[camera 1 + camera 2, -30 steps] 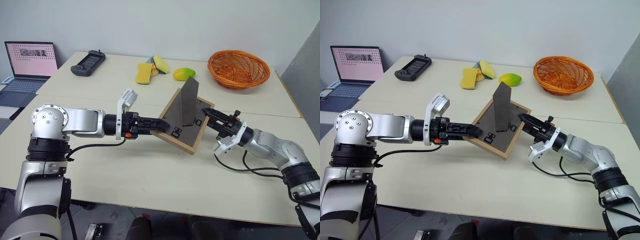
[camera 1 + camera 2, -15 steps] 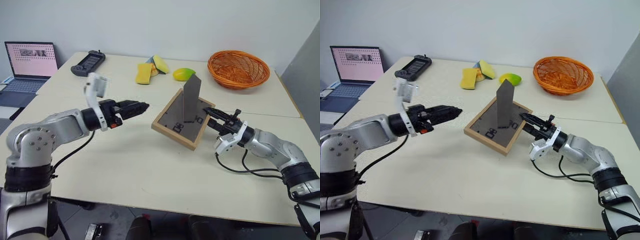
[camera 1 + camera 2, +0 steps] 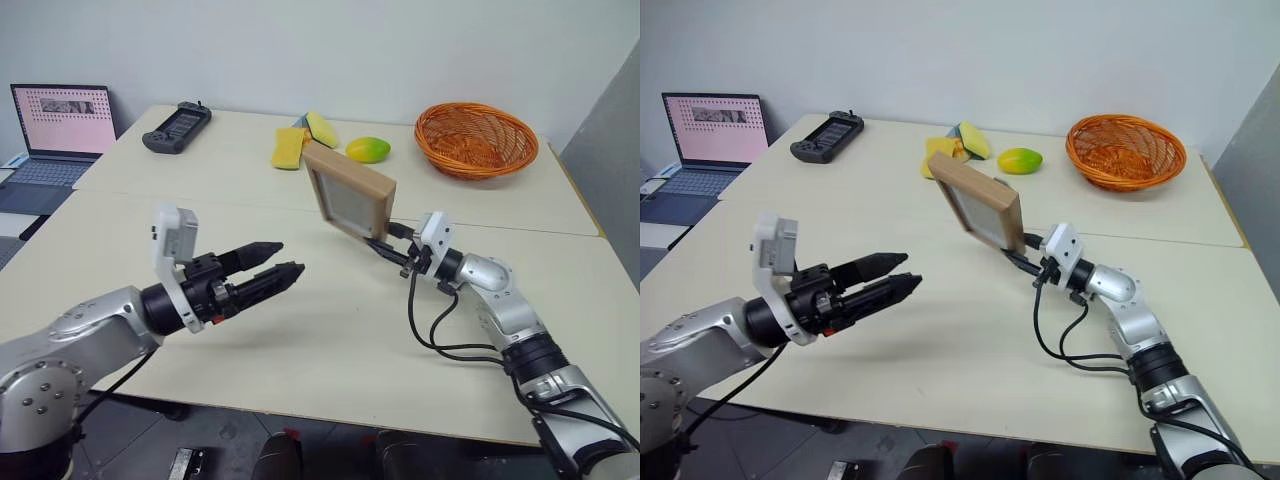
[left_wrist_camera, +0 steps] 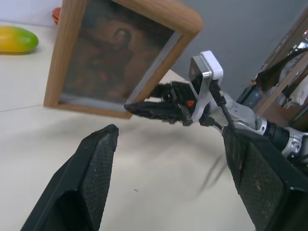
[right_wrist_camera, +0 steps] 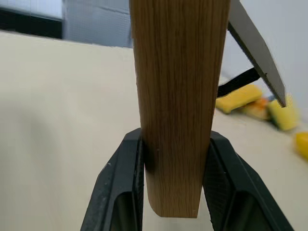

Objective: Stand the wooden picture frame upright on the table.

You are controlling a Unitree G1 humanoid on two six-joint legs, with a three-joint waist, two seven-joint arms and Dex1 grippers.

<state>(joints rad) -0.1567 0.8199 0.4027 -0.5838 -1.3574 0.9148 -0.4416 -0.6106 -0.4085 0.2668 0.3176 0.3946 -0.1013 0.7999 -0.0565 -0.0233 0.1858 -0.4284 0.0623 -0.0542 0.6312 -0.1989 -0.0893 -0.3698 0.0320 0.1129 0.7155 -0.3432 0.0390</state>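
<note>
The wooden picture frame (image 3: 349, 192) is held up off the bench (image 3: 330, 330), tilted, with its brownish portrait side facing the robot. The right gripper (image 3: 385, 250) clamps the frame's lower corner: its 2 black fingers (image 5: 120, 187) press on either face of the light-wood edge. In the right wrist view the hinged stand (image 5: 255, 48) juts out from the frame's back at an angle.

The left gripper (image 3: 272, 268) hovers apart from the frame, on the robot's left of it and nearer the robot, above the bare bench, holding nothing, its 2 fingers (image 4: 91, 178) spread wide.

Behind the frame lie 2 yellow sponges (image 3: 290, 145) and a mango (image 3: 368, 150); an orange wicker basket (image 3: 477, 138) sits beyond the frame to the right. A black handheld controller (image 3: 176, 126) and an open laptop (image 3: 55, 135) sit far to the frame's left.
</note>
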